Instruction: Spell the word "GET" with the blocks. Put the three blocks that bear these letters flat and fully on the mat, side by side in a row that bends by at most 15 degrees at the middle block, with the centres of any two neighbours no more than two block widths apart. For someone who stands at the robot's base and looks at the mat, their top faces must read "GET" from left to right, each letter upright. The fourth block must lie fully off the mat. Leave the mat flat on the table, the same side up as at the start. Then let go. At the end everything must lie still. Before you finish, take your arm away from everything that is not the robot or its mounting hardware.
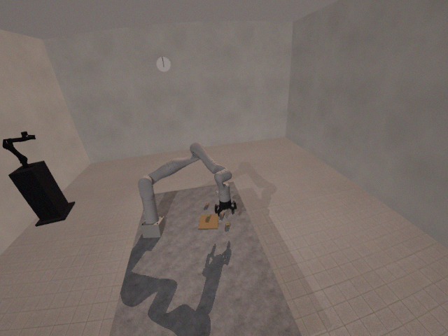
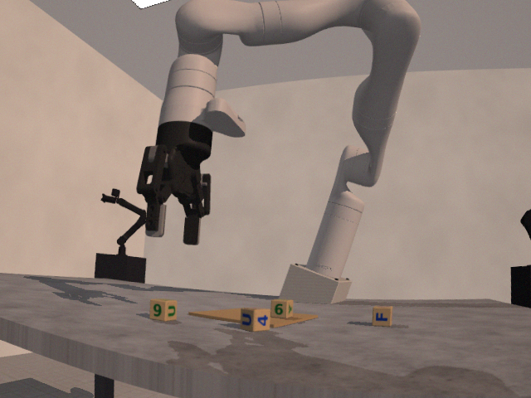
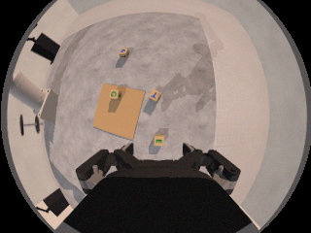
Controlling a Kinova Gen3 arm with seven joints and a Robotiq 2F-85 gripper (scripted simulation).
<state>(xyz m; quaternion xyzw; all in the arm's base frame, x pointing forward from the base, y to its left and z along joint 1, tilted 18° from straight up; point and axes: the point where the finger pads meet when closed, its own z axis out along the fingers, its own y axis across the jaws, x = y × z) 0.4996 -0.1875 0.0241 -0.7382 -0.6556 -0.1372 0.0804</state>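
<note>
A tan mat [image 2: 253,316] lies flat on the grey table. One block with green characters, a "6" on its side [image 2: 281,308], sits on the mat near one corner; it also shows in the wrist view [image 3: 116,93]. A block with blue "U" and "4" on its sides [image 2: 255,319] [image 3: 155,95] stands just off the mat's edge. A block with green "9" and "U" [image 2: 163,309] lies apart on the table [image 3: 158,140]. A block with a blue "F" [image 2: 382,316] lies on the other side [image 3: 123,52]. Top letters can be read in the wrist view: "G" on the mat block, "T" on the block just off the mat, "E" on the green "9"/"U" block. My gripper [image 2: 173,226] is open and empty, high above the green "9"/"U" block.
The arm's base [image 2: 314,284] stands on the table behind the mat. A black stand with a small arm [image 1: 38,193] is on the floor far to the side. The table's front edge [image 2: 171,368] runs close to the blocks in the exterior view.
</note>
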